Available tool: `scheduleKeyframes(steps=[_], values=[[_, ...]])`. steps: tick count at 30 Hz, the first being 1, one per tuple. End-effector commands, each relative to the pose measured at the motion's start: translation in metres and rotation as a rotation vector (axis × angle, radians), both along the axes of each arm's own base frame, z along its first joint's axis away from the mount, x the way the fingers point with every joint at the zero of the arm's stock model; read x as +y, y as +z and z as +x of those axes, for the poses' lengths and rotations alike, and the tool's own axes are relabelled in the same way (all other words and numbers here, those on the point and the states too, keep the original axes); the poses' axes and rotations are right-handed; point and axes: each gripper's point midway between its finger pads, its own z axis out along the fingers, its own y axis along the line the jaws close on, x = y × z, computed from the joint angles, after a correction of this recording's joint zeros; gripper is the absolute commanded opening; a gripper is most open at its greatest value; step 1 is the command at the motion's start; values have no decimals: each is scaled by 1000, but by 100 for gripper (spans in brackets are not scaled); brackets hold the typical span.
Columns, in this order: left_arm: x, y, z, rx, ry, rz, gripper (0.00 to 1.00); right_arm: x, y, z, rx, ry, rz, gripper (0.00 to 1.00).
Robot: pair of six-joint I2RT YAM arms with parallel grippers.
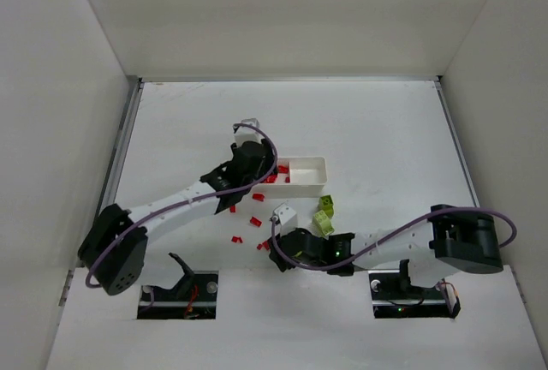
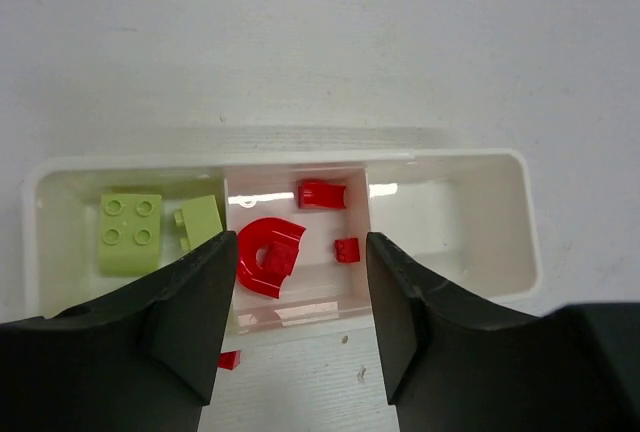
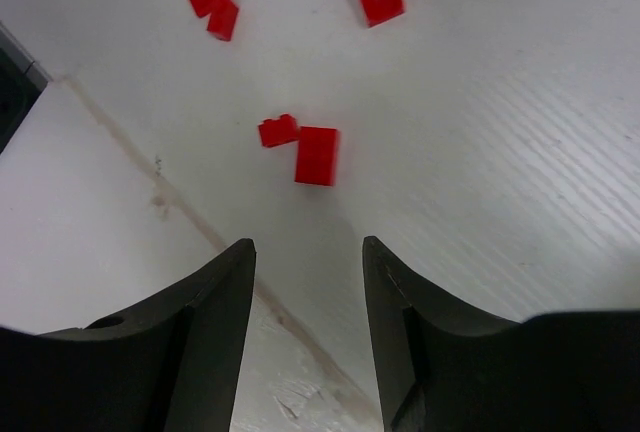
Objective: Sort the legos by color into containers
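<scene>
The white tray (image 2: 505,164) has three compartments. Its left one holds yellow-green legos (image 2: 130,233), its middle one red legos (image 2: 268,255), and its right one is bare. My left gripper (image 2: 300,264) hangs open over the middle compartment's near wall, with nothing between its fingers. From above, the left gripper (image 1: 266,171) is at the left end of the tray (image 1: 322,174). My right gripper (image 3: 305,252) is open just above the table, empty. A red brick (image 3: 317,155) and a smaller red piece (image 3: 278,130) lie just ahead of it.
Several loose red legos (image 1: 255,221) are scattered on the table between the arms, and one (image 2: 229,359) lies just in front of the tray. Two yellow-green bricks (image 1: 324,214) sit right of the right gripper (image 1: 274,247). White walls enclose the table.
</scene>
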Motion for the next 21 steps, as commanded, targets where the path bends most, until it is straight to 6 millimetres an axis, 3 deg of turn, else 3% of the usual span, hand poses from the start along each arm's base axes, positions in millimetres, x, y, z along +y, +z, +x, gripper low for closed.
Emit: scheduleKeyframes(steps=[1,14,21], values=[[15,26,-8,-62,21,-66,50,28,13,-4,-42,58,34,53],[79,-10,-74,58,101,-14,35,39,-15,13,-106,22,-63,45],[105,-32,-118,174,112,69,31,34,-17,25,-135,-23,-94,25]])
